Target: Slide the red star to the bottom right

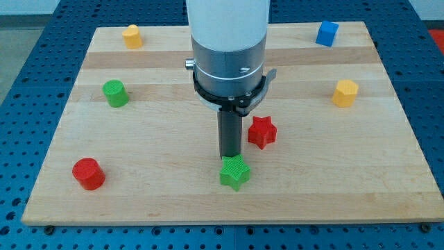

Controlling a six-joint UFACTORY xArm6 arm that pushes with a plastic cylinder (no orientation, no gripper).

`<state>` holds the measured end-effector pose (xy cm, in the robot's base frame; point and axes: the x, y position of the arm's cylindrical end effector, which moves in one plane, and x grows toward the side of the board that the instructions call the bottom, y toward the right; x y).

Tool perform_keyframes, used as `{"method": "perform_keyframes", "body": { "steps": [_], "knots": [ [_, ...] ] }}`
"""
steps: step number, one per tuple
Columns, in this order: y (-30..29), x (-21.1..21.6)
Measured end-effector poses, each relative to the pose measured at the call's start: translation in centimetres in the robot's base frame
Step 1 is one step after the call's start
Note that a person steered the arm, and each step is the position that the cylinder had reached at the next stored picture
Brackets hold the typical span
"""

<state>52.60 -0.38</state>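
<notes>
Since my tip holds nothing, seemingly touching the green star just left of the red star, you risk dragging the green one instead.

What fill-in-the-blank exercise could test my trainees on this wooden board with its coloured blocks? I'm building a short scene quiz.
1. My tip stands just above the green ____ block.
2. The red star block lies to the view's ____ of the dark rod.
3. The blue cube block sits near the wooden board's top ____ corner.

Missing words: star; right; right.
</notes>
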Motion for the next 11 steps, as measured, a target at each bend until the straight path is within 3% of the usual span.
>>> {"method": "perform_keyframes", "body": {
  "steps": [2,3,7,11],
  "knots": [
    [-0.9,-4.4],
    [1.8,-4.9],
    [14.4,-1.4],
    [18.9,0.5]
  ]
}}
